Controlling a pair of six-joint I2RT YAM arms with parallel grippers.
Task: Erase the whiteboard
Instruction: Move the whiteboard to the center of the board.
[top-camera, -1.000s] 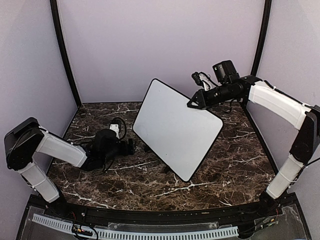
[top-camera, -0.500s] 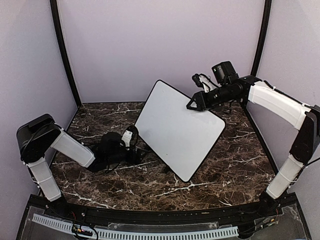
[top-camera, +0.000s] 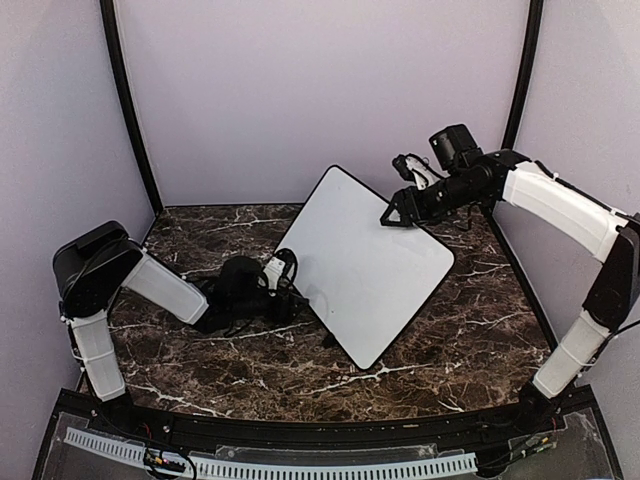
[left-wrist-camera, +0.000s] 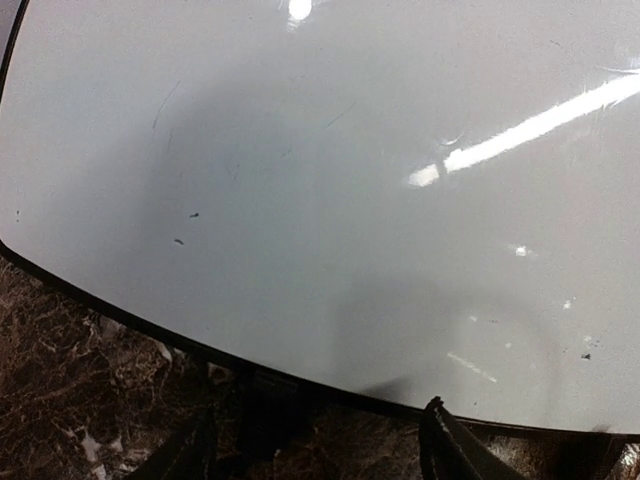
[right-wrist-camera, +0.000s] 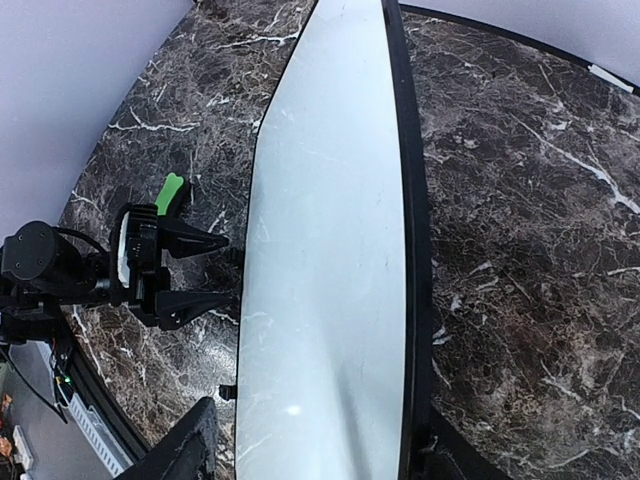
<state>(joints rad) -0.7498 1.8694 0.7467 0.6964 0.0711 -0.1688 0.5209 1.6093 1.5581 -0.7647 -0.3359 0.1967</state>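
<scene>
The right gripper (top-camera: 388, 216) has its jaws apart, astride the rim at about 1 o'clock on the whiteboard (top-camera: 365, 265). Its wrist view shows a clear gap beside one finger, so it grips nothing. The left gripper (right-wrist-camera: 231, 268) is spread too, its fingers pointing at the rim near 9 o'clock with nothing clamped between them. A green block (right-wrist-camera: 170, 192) sits just beside it, and I cannot tell whether the two touch. The whiteboard stands in the middle of the table (top-camera: 470, 300), apparently tilted, one corner toward 12 o'clock and the opposite one near 6. Its face looks nearly clean in the left wrist view, with faint specks and thin streaks but no words, so the erasing seems largely done. The danger now is the board itself, since neither arm has hold of it. If it is only leaning, a finger catching the rim as the right arm lifts away could tip it over or skid it across the smooth stone. The left jaws, closing off-centre on the 9 o'clock edge, could twist it round or knock the block out of reach.
</scene>
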